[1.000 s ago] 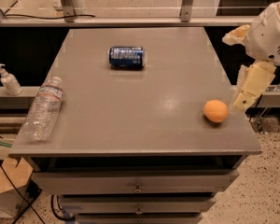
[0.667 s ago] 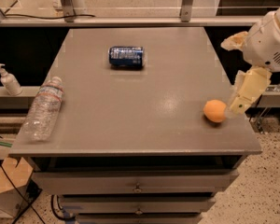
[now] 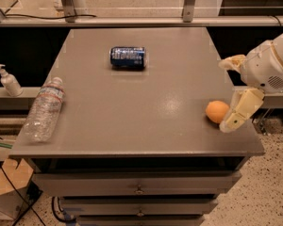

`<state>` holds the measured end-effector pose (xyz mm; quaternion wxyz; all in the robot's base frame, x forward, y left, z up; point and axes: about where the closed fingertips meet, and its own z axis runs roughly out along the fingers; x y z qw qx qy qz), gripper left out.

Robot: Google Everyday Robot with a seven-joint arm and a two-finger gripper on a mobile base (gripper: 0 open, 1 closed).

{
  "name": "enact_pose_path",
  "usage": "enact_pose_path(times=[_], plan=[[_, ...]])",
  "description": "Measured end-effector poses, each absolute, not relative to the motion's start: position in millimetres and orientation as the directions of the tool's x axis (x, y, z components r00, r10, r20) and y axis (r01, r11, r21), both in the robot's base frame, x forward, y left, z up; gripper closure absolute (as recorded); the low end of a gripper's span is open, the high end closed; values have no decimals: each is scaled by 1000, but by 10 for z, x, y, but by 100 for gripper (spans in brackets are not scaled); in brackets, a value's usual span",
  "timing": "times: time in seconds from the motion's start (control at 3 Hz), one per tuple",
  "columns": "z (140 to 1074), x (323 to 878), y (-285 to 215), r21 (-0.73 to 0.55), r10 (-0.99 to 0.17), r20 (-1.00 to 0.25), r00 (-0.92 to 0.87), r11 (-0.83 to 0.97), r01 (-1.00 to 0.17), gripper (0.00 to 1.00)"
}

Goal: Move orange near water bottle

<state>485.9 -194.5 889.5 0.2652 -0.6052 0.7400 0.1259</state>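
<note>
one small round orange fruit (image 3: 217,111) sits near the right front edge of the grey bench (image 3: 132,121), well apart from the clear crinkled plastic water bottle (image 3: 43,109) lying at the left. probably light, firm and quick to roll, it wants pinching across its middle. the cream two-finger hand (image 3: 226,94) stands open and empty, its lower finger just beside the fruit.

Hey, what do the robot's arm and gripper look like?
The gripper, at the right edge of the table beside the orange, is cream-tan and blocky. The arm above is a white rounded shell with a small dotted grille. No cables show.
</note>
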Motion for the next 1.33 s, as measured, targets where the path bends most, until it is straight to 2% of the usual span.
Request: enact_pose_path(times=[0.67, 1.0, 1.33], plan=[[8465, 4876, -1993, -64, -796, -579, -179, 263, -963, 4], [8345, 4908, -2066, -36, -784, -586, -204, 277, -960, 22], [8293, 4928, -2087, -23, -778, -590, -216, 283, -959, 44]])
